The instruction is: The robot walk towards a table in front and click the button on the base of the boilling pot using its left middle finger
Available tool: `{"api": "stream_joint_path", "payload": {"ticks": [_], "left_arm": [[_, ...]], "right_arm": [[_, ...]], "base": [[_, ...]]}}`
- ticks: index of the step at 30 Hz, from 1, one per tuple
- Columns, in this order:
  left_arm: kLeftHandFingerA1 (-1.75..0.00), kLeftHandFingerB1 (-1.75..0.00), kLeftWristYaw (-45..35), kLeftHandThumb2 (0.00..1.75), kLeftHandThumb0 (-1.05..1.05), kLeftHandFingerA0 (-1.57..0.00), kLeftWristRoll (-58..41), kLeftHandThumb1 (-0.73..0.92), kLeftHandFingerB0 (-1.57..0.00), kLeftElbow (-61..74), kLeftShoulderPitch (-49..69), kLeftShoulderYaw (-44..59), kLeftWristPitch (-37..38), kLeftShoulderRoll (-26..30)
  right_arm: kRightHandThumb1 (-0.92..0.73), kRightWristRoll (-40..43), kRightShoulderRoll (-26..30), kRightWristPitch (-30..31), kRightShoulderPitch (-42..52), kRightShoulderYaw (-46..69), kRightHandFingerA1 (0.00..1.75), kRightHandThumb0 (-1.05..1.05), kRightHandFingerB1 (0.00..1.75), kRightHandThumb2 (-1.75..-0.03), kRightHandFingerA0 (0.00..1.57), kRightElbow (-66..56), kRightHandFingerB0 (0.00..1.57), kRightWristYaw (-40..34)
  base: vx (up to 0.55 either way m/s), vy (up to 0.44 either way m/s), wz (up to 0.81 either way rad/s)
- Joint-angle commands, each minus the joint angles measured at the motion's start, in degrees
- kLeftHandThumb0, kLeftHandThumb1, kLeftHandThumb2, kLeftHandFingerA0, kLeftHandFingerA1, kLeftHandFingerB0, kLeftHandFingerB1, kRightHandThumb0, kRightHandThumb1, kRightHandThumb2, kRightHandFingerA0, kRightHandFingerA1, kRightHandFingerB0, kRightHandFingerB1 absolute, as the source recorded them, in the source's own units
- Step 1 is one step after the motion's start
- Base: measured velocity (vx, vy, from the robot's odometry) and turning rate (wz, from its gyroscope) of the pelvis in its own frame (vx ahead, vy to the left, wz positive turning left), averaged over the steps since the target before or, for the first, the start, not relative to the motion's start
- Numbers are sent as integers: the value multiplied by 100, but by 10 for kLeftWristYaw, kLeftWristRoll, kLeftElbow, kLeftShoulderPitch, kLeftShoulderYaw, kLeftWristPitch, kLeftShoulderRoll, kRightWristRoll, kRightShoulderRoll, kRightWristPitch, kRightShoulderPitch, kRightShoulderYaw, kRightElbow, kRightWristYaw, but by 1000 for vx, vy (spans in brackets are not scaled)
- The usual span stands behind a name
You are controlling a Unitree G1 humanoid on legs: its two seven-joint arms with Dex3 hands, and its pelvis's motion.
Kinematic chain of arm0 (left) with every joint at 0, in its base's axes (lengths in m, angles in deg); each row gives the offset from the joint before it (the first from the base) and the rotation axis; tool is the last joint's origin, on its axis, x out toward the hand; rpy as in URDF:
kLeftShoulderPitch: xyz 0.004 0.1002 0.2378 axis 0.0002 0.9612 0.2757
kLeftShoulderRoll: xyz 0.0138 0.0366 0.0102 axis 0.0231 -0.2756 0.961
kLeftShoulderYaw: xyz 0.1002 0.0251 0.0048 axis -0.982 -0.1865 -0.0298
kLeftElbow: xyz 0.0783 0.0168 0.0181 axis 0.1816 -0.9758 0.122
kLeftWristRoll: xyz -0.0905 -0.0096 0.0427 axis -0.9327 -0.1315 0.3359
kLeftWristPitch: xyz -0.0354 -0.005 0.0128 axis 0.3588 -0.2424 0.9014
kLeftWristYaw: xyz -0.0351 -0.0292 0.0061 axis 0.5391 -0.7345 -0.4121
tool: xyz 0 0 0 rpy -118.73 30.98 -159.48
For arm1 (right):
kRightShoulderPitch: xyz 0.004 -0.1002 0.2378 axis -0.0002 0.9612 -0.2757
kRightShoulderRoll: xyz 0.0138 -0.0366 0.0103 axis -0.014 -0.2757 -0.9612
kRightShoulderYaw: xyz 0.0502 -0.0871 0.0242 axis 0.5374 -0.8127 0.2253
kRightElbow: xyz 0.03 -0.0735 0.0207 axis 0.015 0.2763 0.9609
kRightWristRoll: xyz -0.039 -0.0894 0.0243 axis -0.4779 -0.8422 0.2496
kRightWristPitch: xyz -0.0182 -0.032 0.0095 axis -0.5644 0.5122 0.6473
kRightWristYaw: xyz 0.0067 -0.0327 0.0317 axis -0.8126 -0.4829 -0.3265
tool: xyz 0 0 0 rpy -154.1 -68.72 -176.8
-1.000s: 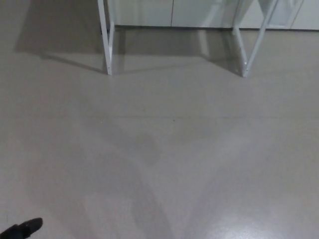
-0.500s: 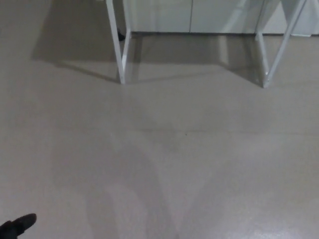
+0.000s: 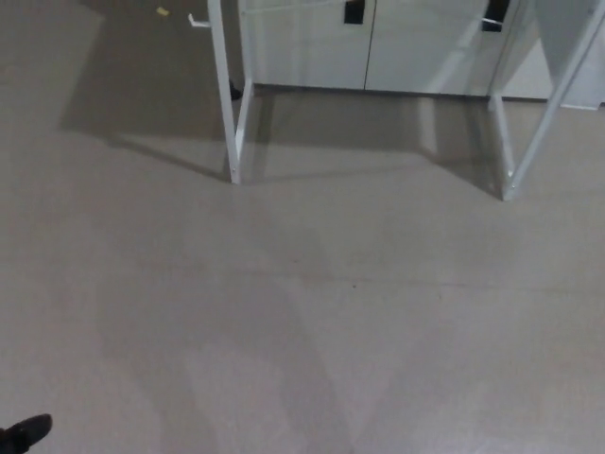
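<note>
Left hand [image 3: 24, 432] at lower-left edge

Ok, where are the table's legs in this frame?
In the head view, the white table legs stand at the top, one pair left of centre, another at right, on the grey floor before pale cabinets.

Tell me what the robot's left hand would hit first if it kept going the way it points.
Probably nothing: the black left hand points right over bare grey floor. The white metal table legs stand far ahead, off that line.

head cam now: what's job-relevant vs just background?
Job-relevant:
- white table legs, the table to walk to; top, pot and button are out of frame
- left hand, only a black tip shows

Background:
- grey floor
- white cabinets with black handles
</note>
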Motion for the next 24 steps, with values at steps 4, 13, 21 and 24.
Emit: {"api": "stream_joint_path", "payload": {"ticks": [4, 13, 21, 24], "left_arm": [[-44, -39, 0, 58, -19, -52, -1, 47, -50, 9, 13, -9, -11, 10], [-47, -40, -6, 59, -21, -53, 7, 44, -49, -10, 36, -23, 17, 18], [-47, -40, -11, 57, -17, -56, -5, 46, -52, 3, 50, -28, 23, 15], [-46, -40, -18, 59, -20, -53, -7, 47, -51, 3, 45, -29, 23, 18]], "right_arm": [[-61, -1, 12, -15, 13, -3, 54, -24, 44, -58, 74, 0, 53, -4], [-61, -12, 18, -28, 38, -18, 55, -24, 45, -58, 75, 10, 53, -10], [-61, -17, 25, -37, 40, -25, 55, -26, 45, -58, 75, 7, 53, -13], [-60, -18, 25, -32, 29, -24, 57, -25, 45, -57, 73, 10, 55, -15]], "base": [[177, -52, 9], [123, -58, -5], [260, 116, -1], [196, -104, 11]]}}
